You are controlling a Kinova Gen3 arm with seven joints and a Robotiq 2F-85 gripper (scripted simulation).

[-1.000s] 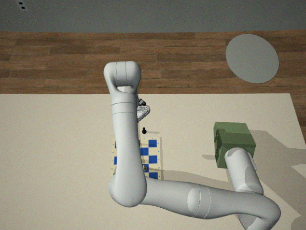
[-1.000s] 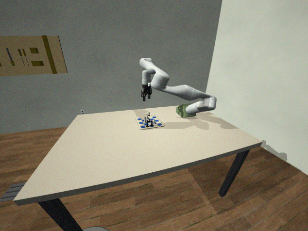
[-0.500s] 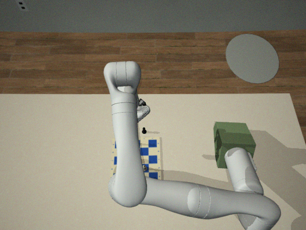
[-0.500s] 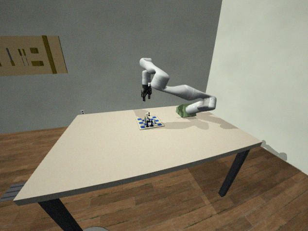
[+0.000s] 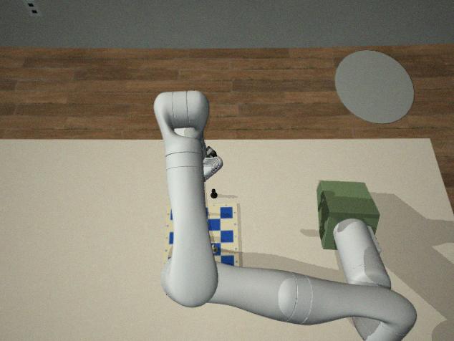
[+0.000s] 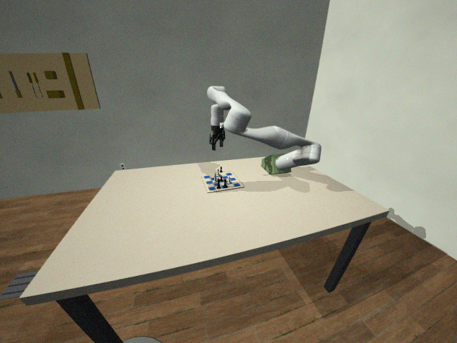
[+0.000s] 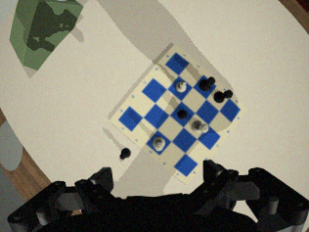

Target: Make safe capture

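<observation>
Wrist: three white pieces (image 5: 215,248) (image 6: 215,177) (image 7: 158,143), three black pieces (image 6: 218,184) (image 7: 182,114) on one board (image 5: 225,236) (image 6: 211,188) (image 7: 170,103), one black piece (image 5: 214,194) (image 6: 220,169) (image 7: 125,153) beside, tool (image 5: 215,157) (image 6: 218,145) (image 7: 156,174) apart

The place looks like a workshop or a small lab. In the exterior view, a tan board (image 6: 40,101) hangs on the grey wall (image 6: 166,55) at the upper left of the frame, and on it are long, thin shapes like tools. A wide, pale tabletop (image 5: 92,220) (image 6: 166,221) (image 7: 64,112) stands on dark legs (image 6: 348,254), and a robot arm (image 5: 190,227) (image 6: 272,135) reaches over it from a green block (image 5: 348,198) (image 6: 271,164) (image 7: 46,28). The floor (image 5: 128,77) (image 6: 239,306) is of brown wooden planks. A wall outlet (image 5: 33,8) (image 6: 122,166) is at the upper left of the top view.
</observation>
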